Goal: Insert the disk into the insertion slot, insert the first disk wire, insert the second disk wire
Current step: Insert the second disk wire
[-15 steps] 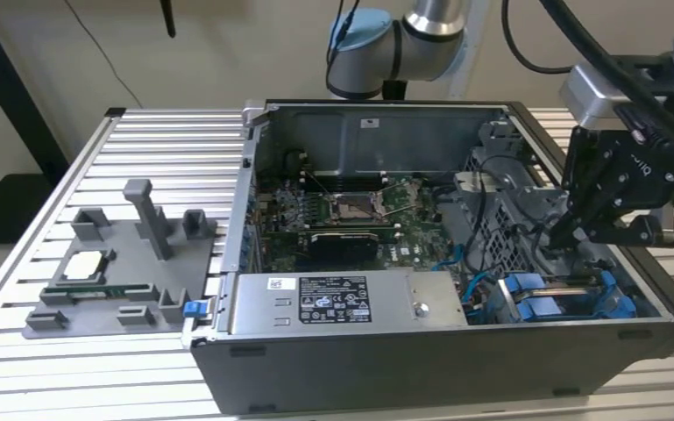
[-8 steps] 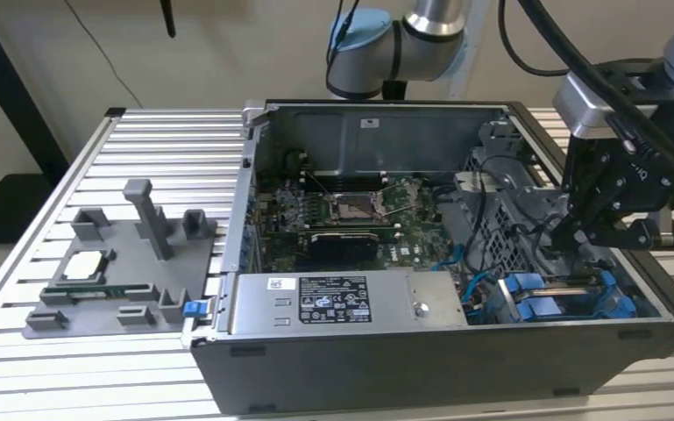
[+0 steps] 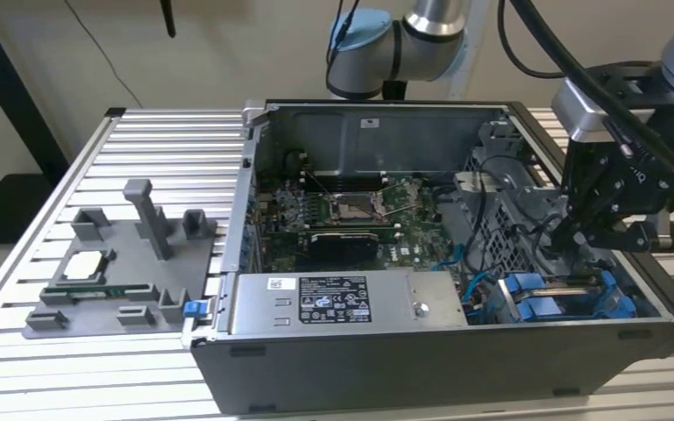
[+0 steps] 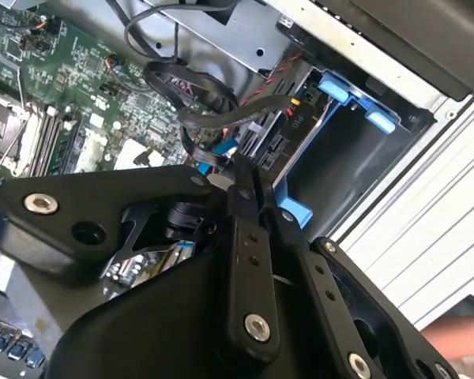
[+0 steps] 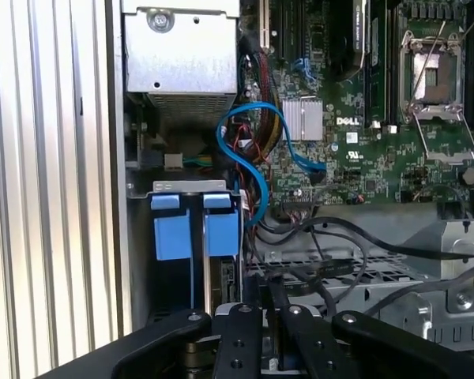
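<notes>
The disk (image 4: 275, 148) sits inside the insertion slot (image 5: 188, 187) at the case's front corner on the exterior view's right, its blue carrier (image 3: 543, 306) showing, with blue tabs (image 5: 221, 230). My gripper (image 3: 564, 241) hangs just above that bay. In both wrist views the fingers (image 4: 242, 207) stand pressed close together around the end of a black disk wire (image 4: 191, 118), just short of the disk's connector face. The same wire (image 5: 316, 272) runs up to the gripper (image 5: 270, 298). I cannot make out whether the plug touches the socket.
The open computer case (image 3: 430, 360) lies on a slatted table. A grey labelled power-supply box (image 3: 337, 303) sits beside the bay, the motherboard (image 3: 349, 215) behind it. A blue cable (image 5: 253, 162) loops near the bay. A grey fixture (image 3: 126, 272) with parts stands at the exterior view's left.
</notes>
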Controlling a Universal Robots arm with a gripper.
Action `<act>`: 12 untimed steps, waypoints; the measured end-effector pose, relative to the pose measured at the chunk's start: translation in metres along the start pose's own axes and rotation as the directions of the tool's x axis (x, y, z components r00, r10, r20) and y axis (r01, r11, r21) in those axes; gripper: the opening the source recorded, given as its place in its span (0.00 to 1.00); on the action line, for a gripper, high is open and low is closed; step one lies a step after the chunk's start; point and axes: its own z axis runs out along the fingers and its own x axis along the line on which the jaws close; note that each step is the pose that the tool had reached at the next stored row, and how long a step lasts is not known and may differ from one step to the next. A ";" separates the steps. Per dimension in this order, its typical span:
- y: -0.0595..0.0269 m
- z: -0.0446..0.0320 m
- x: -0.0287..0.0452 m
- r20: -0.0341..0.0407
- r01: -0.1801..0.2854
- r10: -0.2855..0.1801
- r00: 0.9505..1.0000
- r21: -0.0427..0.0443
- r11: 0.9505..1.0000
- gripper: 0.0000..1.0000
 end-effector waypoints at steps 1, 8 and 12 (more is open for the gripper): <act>-0.0001 0.0008 0.0006 0.001 0.000 0.000 1.000 0.000 1.000 0.00; -0.0004 0.0085 0.0048 0.005 0.001 -0.001 1.000 0.005 1.000 0.00; -0.0005 0.0109 0.0061 0.005 0.001 -0.001 1.000 0.008 1.000 0.00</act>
